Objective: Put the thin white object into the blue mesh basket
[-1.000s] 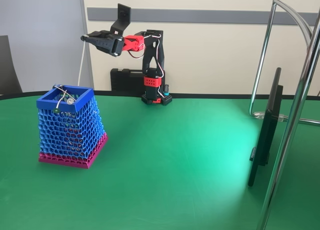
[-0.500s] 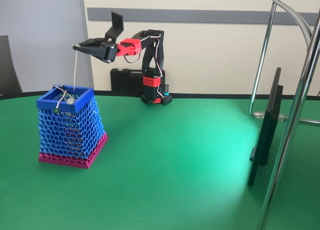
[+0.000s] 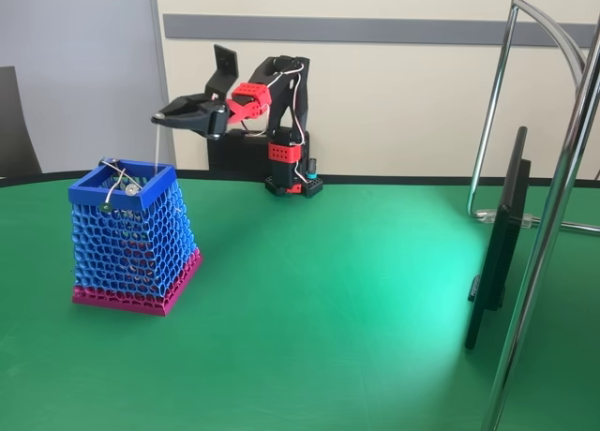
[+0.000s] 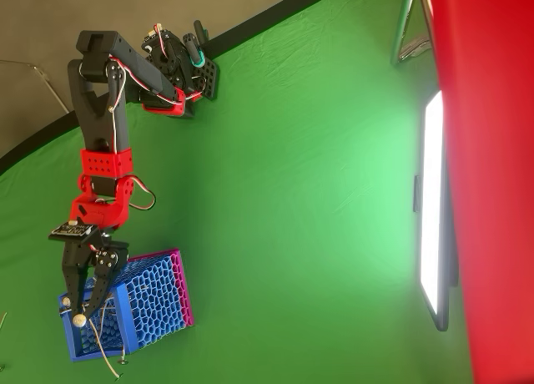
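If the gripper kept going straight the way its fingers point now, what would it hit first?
Probably nothing: the gripper, holding the thin white object, points nearly level, passing above the blue mesh basket. Depth is uncertain.

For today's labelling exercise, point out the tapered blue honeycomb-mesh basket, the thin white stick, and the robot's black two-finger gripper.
blue honeycomb-mesh basket (image 3: 131, 248), fixed view: front mesh wall.
thin white stick (image 3: 156, 148), fixed view: mid-shaft, hanging below the fingertips.
black two-finger gripper (image 3: 161, 116), fixed view: the fingertips, closed on the stick's top.
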